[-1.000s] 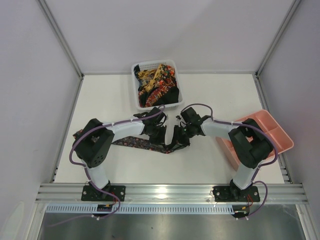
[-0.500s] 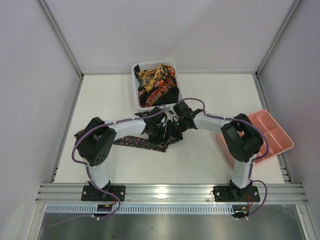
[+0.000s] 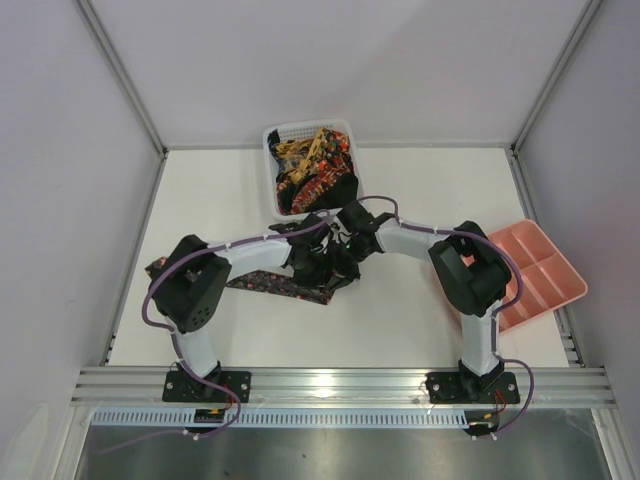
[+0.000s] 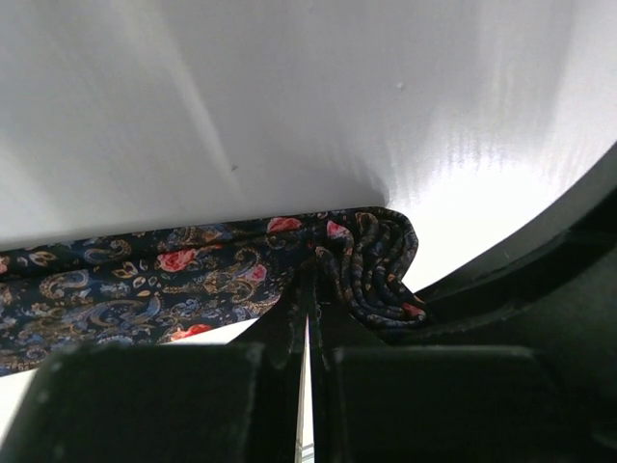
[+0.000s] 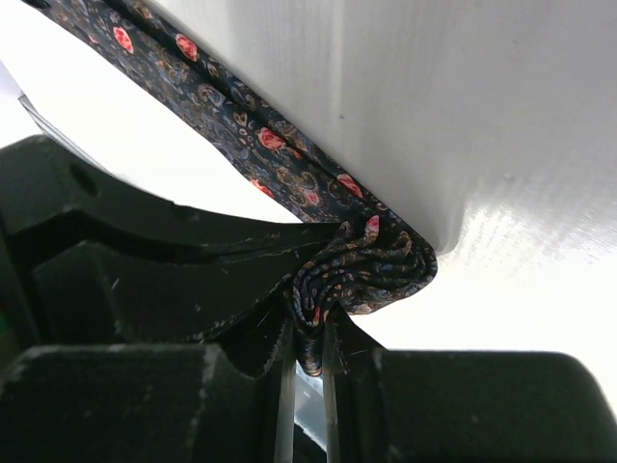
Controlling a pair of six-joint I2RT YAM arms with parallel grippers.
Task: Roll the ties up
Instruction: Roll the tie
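One loose tie (image 3: 265, 283) lies flat on the white table (image 3: 420, 320). Its long axis runs almost straight across, dipping slightly toward the near edge as it goes right. Its free end points at the left edge of the table, partly hidden under the left arm's elbow. Its right end is wound into a small rolled end (image 4: 374, 258) near the middle of the table. The fabric is dark navy with red and tan paisley.

The left gripper (image 3: 322, 268) sits at that rolled end, jaws pressed together with the fabric nipped where the winding begins. Just to its right, the right gripper (image 3: 345, 258) clasps the rolled end itself, which is squeezed in the narrow gap between its fingers.

Behind the two grippers stands one white mesh basket (image 3: 272, 170) against the far edge. It holds a heap of patterned ties (image 3: 315, 165) in red, orange, yellow and black, too tangled to count. One pink compartment tray (image 3: 545, 262) rests at the table's right edge, well apart from the tie.
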